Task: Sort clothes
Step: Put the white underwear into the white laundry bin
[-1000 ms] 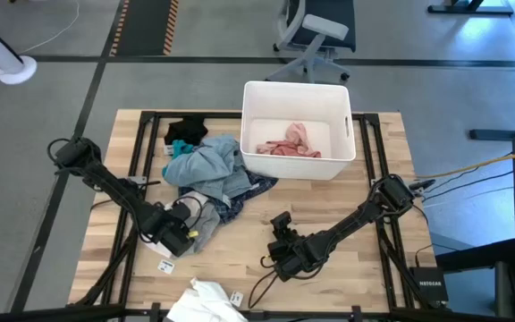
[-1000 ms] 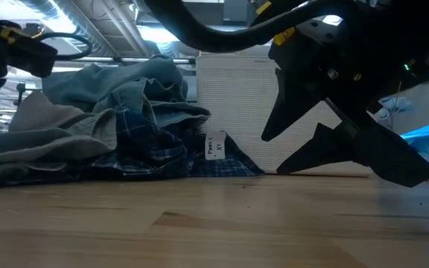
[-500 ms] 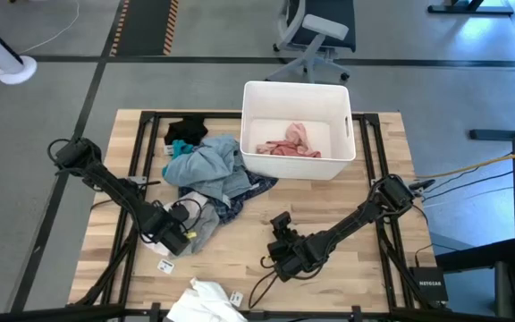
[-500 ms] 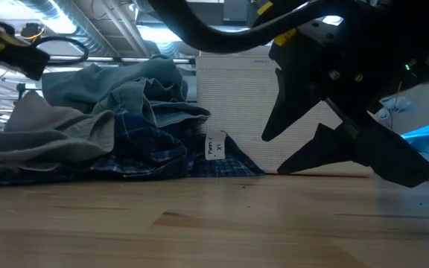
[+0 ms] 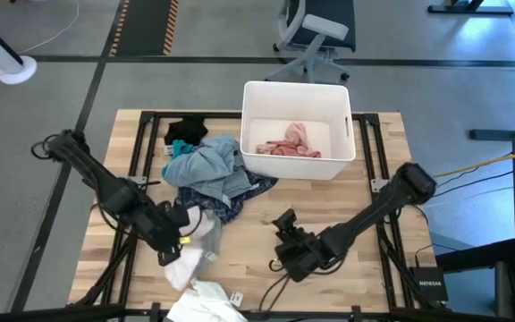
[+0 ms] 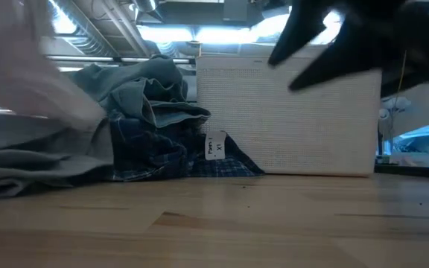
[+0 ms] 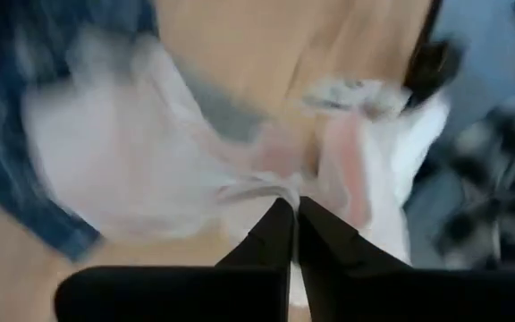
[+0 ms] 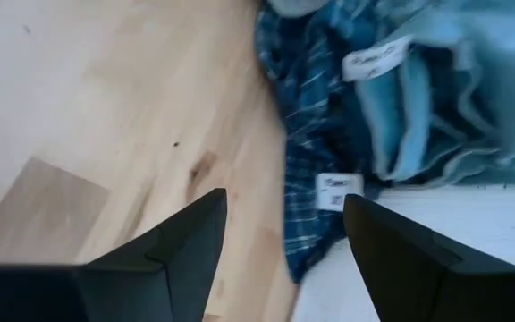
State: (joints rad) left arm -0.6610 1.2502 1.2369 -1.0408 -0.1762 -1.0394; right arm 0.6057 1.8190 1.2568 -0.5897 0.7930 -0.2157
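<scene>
Right, the left gripper (image 5: 179, 243) pinches the white garment (image 5: 189, 255) clear of the clothes pile (image 5: 211, 174) beside the bin (image 5: 297, 161), likely to separate it; right gripper (image 5: 286, 241) hovers, fingers spread.

Wooden table (image 5: 365, 224) with clothes (image 5: 213, 174), bin (image 5: 298, 161)

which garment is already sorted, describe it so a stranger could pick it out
Find the white bin at the table's far edge, beside the clothes pile. Inside it lies a crumpled pink garment. It is the only piece in the bin.
</scene>
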